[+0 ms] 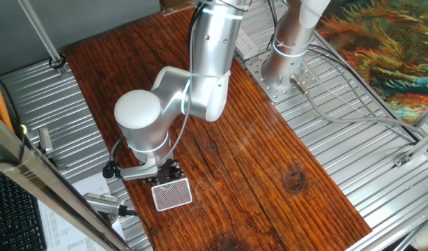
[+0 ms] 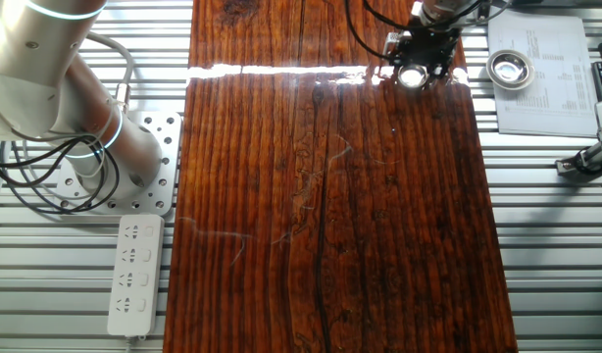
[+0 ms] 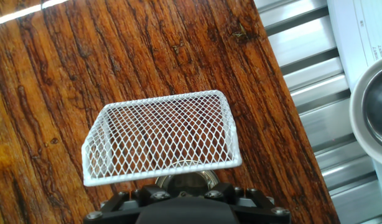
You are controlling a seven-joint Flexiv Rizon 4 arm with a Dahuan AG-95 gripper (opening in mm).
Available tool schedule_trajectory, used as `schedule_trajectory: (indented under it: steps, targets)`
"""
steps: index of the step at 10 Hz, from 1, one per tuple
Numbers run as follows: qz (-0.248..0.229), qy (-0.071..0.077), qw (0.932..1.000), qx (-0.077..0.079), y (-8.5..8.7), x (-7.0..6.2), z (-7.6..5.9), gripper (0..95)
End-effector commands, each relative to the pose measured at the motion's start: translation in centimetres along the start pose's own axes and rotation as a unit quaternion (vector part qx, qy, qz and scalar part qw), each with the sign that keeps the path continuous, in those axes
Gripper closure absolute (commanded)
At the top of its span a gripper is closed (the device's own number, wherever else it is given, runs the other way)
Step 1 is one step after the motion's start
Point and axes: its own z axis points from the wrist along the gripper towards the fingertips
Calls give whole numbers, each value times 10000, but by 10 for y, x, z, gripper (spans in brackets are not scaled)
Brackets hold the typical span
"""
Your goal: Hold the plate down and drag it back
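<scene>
**Item 1, claw** (image 3: 186,206): only its dark body shows, at the 6 o'clock edge of the hand view. The fingertips are hidden, so I cannot tell whether the jaws stand wide or narrow. In one fixed view it hangs low over the board beneath the arm's white-capped joint.

**Item 2, plate** (image 3: 185,181): 1 small round shiny metal disc. Being round, it has no long axis and no heading. It lies flat on the board directly under the claw, with just a sliver showing at the claw's 12 o'clock. I cannot tell whether the two touch. In the other fixed view it shows as a bright spot (image 2: 414,75) below the claw.

**Item 3, white mesh piece** (image 3: 160,137): rectangular with rounded corners. It sits at 12 o'clock from the plate, its near edge overlapping the plate's rim in the hand view.

**Item 4, wooden board** (image 3: 116,56): dark red-brown, strongly grained and glossy, with the plate near 1 long side.

**Item 5, ribbed metal table** (image 3: 303,74): flanks the board.

**Item 6, round metal dish** (image 2: 510,67): at 3 o'clock from the claw in the other fixed view, on a printed sheet (image 2: 546,88).

**Item 7, white power strip** (image 2: 134,275): near the arm's base plate.
</scene>
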Motion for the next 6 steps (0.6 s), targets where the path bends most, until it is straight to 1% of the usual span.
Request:
schedule_trajectory:
  steps: [1, 2, 6]
  targets:
    - [-56, -1, 10000, 8, 0, 0, -1, 380]
    - [-51, -7, 10000, 7, 0, 0, -1, 190]
    - [-39, -14, 10000, -8, 0, 0, -1, 190]
